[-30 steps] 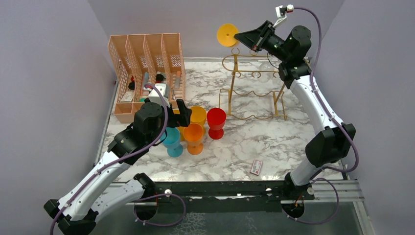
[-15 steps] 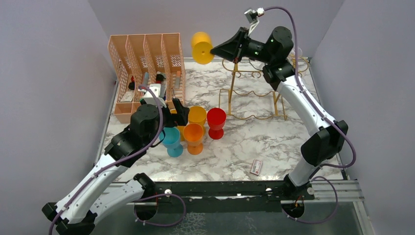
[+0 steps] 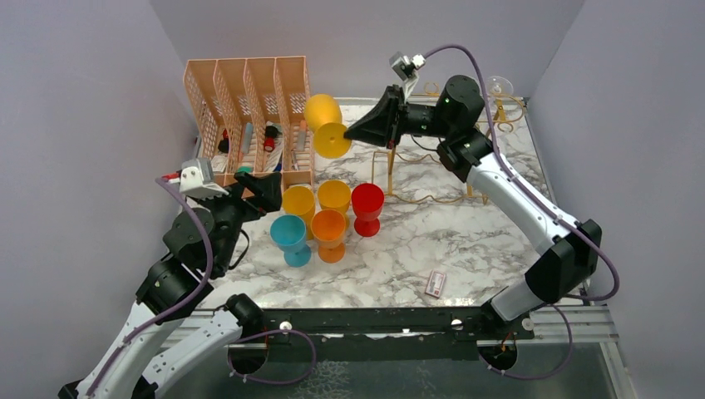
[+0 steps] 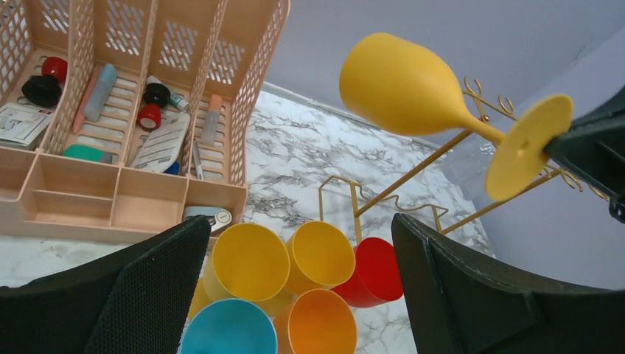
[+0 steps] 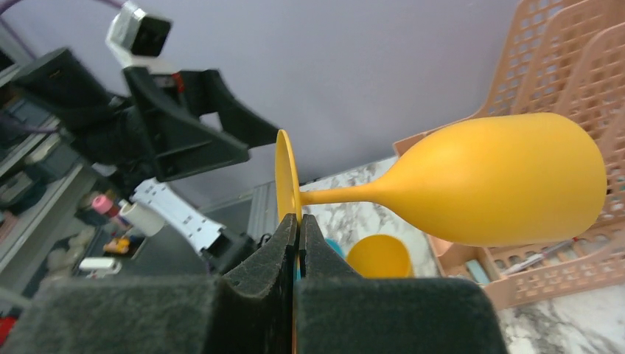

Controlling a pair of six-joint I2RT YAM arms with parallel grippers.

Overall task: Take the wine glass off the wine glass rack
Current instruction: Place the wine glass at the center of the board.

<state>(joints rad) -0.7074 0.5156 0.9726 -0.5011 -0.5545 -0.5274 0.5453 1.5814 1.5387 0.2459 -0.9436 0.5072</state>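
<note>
My right gripper [image 3: 351,131] is shut on the round foot of a yellow wine glass [image 3: 321,112] and holds it on its side in the air, left of the gold wire rack [image 3: 392,166] and clear of it. The right wrist view shows the pads pinching the foot edge [image 5: 298,221], with the bowl [image 5: 501,184] to the right. My left gripper [image 3: 263,189] is open and empty above the standing cups. Its wrist view shows the glass [image 4: 402,74] up high and the rack [image 4: 424,164] behind it.
A peach lattice organiser [image 3: 249,83] with small items stands at the back left. Several coloured cups [image 3: 332,218] stand in a cluster mid-table. A clear glass [image 3: 499,86] hangs at the rack's far right. A small card [image 3: 436,284] lies near the front edge.
My right gripper has carried the yellow glass left and down, away from the rack. My left arm has drawn back to the left, off the cups.
</note>
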